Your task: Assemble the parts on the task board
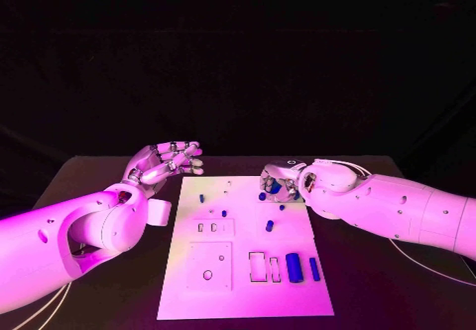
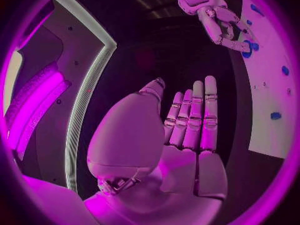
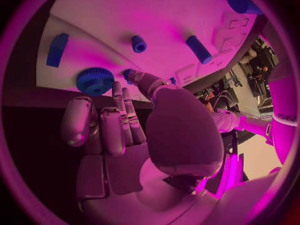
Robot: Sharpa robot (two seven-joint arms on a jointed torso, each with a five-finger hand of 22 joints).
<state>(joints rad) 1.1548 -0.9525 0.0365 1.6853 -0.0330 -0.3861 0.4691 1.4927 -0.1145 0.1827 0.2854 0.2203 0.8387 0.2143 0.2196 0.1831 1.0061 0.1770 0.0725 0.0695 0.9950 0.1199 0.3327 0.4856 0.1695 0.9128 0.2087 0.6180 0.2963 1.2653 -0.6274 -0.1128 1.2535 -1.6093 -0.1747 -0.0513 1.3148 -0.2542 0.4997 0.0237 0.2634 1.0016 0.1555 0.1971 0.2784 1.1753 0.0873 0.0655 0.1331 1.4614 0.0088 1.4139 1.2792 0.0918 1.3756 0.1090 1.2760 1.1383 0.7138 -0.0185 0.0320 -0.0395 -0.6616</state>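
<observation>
**Inspector:** Starting with edges: the white task board (image 1: 243,275) lies lengthwise in the middle of the black bench (image 1: 386,275), with bare bench surface along both its long sides and beyond its far edge.

**Clerk:** And the hands?

**Inspector:** The left hand (image 1: 164,163) is raised well above the board's far left corner, palm up, fingers apart and holding nothing. The right hand (image 1: 280,182) sits over the board's far right corner, fingers bent down toward a blue gear-like part (image 3: 95,81); whether it actually grips anything, I cannot tell.

**Clerk:** Condition of the parts?

**Inspector:** Blue pieces are scattered on the board. A thick cylinder (image 1: 294,265) and a thinner bar (image 1: 314,269) lie side by side near the right edge, next to two outlined rectangular slots (image 1: 264,267). A short peg (image 1: 269,225) lies mid-board, and smaller pegs (image 1: 202,198) stand toward the far end. The near left square plate (image 1: 210,265) shows an oval hole.
</observation>
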